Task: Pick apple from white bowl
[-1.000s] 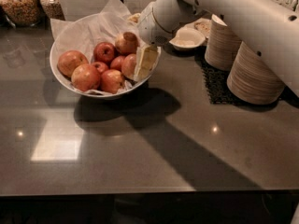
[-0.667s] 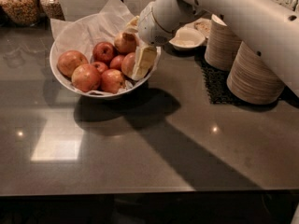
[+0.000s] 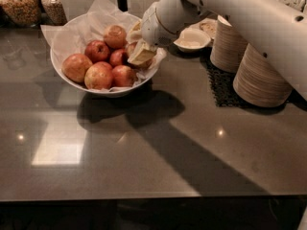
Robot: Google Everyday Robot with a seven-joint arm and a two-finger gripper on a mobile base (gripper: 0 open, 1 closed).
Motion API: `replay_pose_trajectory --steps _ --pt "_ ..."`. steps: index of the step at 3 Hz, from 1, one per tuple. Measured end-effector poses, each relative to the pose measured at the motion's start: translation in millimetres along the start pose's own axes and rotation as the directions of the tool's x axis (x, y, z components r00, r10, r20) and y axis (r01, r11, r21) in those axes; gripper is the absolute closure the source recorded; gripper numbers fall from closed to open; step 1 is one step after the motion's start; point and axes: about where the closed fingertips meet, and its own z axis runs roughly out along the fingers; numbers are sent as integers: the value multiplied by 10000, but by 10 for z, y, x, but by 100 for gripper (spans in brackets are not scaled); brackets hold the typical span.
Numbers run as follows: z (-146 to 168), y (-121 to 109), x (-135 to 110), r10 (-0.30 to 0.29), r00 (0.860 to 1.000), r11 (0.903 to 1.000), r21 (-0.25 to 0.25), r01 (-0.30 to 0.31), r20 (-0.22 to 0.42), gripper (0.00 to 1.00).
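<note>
Fruit fills the large, deep white bowl (image 3: 111,90) lined with crumpled white paper (image 3: 79,28), which stands on the dark, glossy grey desk (image 3: 163,157). The large round apple with pale yellow-tan skin and a pink blush (image 3: 115,35) lies at the back of the bowl, on top of the pile. Smaller dark red apples (image 3: 97,51) sit just in front of it, and two big orange-red apples (image 3: 76,67) lie towards the bowl's left and front rim. The robot's white arm (image 3: 225,11) reaches in from beyond the bowl's right side. Its beige-tipped end effector (image 3: 142,53) sits inside the bowl at the right rim, just beside the pale apple and seemingly against a half-hidden red apple (image 3: 130,47); it is partly open, but I cannot tell whether it is releasing or clenching. Right of the bowl a small shallow white dish (image 3: 192,38) rests on the desk, and farther right two stacks of beige plates (image 3: 261,78) stand by a black mesh mat (image 3: 221,83). Two glass jars of dry food (image 3: 19,4) stand behind the bowl's left side.
</note>
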Motion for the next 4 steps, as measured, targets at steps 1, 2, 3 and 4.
replay_pose_trajectory --steps 1,2,3,4 --pt "1 1 -1 -1 10000 10000 -3 1 1 0" --pt "2 0 0 2 10000 10000 1 -2 0 0" --pt "22 -210 153 530 9985 9962 703 -521 -119 0" --pt "-4 -518 345 1089 9937 9818 1596 -1033 -269 0"
